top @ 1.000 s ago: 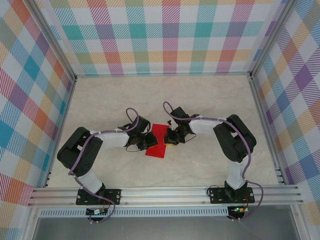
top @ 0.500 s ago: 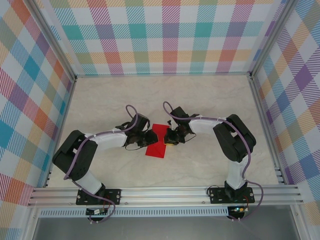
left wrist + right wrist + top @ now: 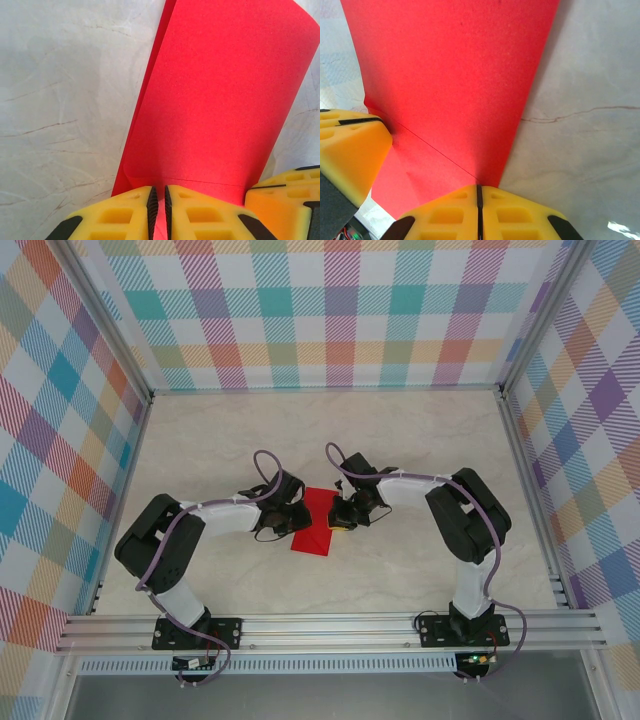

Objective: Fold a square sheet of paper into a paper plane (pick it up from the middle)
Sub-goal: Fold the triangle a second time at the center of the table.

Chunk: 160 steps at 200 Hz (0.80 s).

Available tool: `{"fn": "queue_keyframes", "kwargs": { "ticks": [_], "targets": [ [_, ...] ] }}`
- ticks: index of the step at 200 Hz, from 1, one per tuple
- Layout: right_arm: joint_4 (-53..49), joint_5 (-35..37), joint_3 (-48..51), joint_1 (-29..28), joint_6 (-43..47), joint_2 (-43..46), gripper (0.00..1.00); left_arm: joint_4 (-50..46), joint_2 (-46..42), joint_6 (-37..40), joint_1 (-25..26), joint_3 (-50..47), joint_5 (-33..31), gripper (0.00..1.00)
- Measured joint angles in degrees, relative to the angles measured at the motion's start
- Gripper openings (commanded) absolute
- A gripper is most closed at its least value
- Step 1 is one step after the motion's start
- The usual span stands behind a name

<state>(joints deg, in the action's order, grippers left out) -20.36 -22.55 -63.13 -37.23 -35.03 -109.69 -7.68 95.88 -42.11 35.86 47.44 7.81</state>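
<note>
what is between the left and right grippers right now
The red sheet of paper fills that gap; the left gripper is part open over it and the right gripper pinches one edge of it, clearest in the top view.

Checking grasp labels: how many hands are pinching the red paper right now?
1. The left hand is part open over the red paper; the right hand pinches its right side.

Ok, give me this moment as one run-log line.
stage: folding | paper: doubled over, on table | left gripper: part open over paper edge | right gripper: shut on paper edge, beside left
</note>
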Motion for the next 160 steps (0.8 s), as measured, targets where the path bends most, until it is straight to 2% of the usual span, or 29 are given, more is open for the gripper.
{"fn": "queue_keyframes", "kwargs": {
  "ticks": [60,121,160],
  "targets": [
    [-0.33,0.02,-0.24,0.00,0.00,-0.09,0.08,-6.34,-4.13,0.17,-0.04,0.50,-7.08,0.17],
    [-0.33,0.00,-0.26,0.00,0.00,-0.13,0.08,4.42,-3.65,0.37,-0.04,-0.92,4.20,0.15],
    [-0.35,-0.02,-0.28,0.00,0.00,-0.13,0.08,5.38,0.22,-0.09,-0.04,-1.16,5.88,0.12]
  ]
}}
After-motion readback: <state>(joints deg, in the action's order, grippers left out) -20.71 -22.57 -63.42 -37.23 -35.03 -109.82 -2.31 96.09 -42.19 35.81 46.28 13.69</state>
